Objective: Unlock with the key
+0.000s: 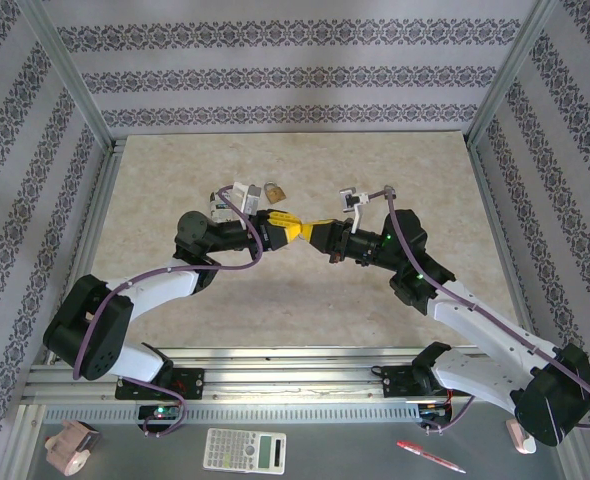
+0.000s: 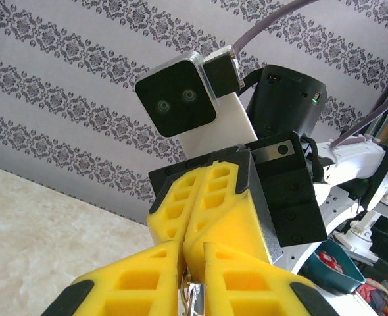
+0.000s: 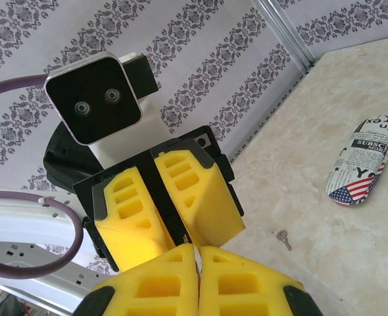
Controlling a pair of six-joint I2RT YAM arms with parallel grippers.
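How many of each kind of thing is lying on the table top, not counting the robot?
key: 1
brass padlock: 1
newspaper-print case: 1
Total: 3

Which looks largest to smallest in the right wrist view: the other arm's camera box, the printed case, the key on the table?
1. camera box, though it probably sits nearer the lens, which inflates it
2. printed case
3. key, by far the smallest
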